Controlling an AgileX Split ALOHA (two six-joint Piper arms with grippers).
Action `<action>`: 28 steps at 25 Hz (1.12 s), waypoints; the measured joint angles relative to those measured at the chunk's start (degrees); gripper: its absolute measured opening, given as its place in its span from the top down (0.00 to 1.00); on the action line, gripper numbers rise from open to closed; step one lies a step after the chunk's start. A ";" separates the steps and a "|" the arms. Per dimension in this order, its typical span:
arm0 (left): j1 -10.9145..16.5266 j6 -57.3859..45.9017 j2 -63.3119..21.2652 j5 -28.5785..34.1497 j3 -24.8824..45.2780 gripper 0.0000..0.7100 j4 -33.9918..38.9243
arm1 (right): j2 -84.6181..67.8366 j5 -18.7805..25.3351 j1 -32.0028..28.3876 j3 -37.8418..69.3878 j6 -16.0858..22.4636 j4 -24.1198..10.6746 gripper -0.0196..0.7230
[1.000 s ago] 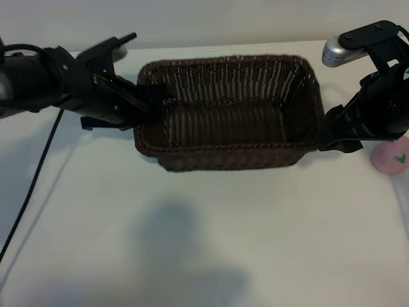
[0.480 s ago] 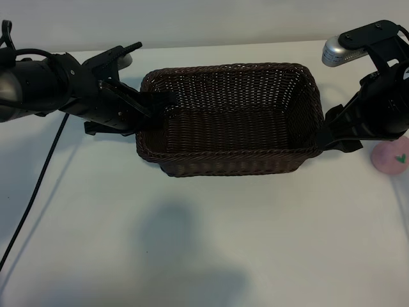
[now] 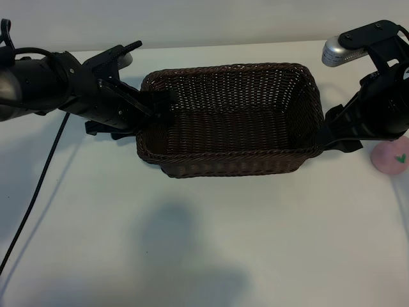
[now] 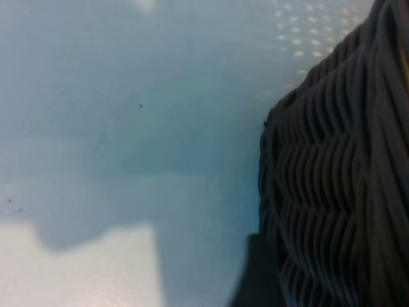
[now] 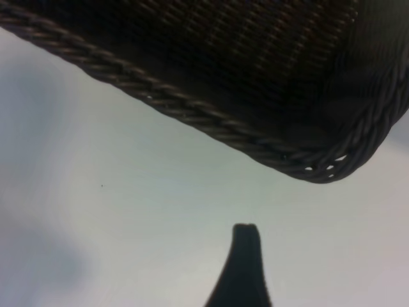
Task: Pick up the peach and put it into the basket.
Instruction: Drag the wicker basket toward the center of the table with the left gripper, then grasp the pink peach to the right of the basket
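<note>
The near half of the white table (image 3: pixel 192 256) is bare. The first thing of mine going back from that edge is the peach (image 3: pixel 390 157), lying on the tabletop at the far right, outside the basket (image 3: pixel 230 160) and just beyond its right end. It is roundish, so I see no long axis to line up with; its green leaf mark faces up.

My right gripper (image 3: pixel 327 137) hangs just left of the peach, between it and the basket's right wall, pointing steeply down. Its fingers stand spread with nothing between them; from the wrist I see one dark fingertip (image 5: pixel 245 238) over bare table, with the basket's braided rim across from it. So the peach lies to the right of this tool, close by, and the right arm is plainly the nearer one. I judge the pick belongs to it: shift right, come down over the peach, close.

Farther back and left, my left gripper (image 3: pixel 156 102) sits at the basket's left rim, angled down toward the right. It is spread, not pinching the rim. It is well apart from the peach.
</note>
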 joint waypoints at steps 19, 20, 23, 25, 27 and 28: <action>0.00 -14.55 -13.93 7.04 -0.07 0.05 21.06 | 0.00 0.00 0.00 0.00 0.00 -0.05 0.17; 0.00 -15.21 -14.77 8.04 -0.07 0.06 22.48 | 0.00 0.00 0.00 0.00 0.00 -0.05 0.17; 0.00 -15.67 -16.65 11.24 -0.07 0.07 24.52 | 0.00 0.00 0.00 0.00 0.00 -0.05 0.17; 0.00 -15.00 -17.46 13.27 -0.09 0.07 24.73 | 0.00 0.00 0.00 0.00 0.00 -0.05 0.17; 0.00 -14.42 -18.36 14.89 -0.09 0.08 25.00 | 0.00 0.00 0.00 0.00 0.00 -0.05 0.17; 0.06 -14.36 -18.81 15.65 -0.09 0.08 25.37 | 0.00 0.00 0.00 0.00 0.00 -0.05 0.17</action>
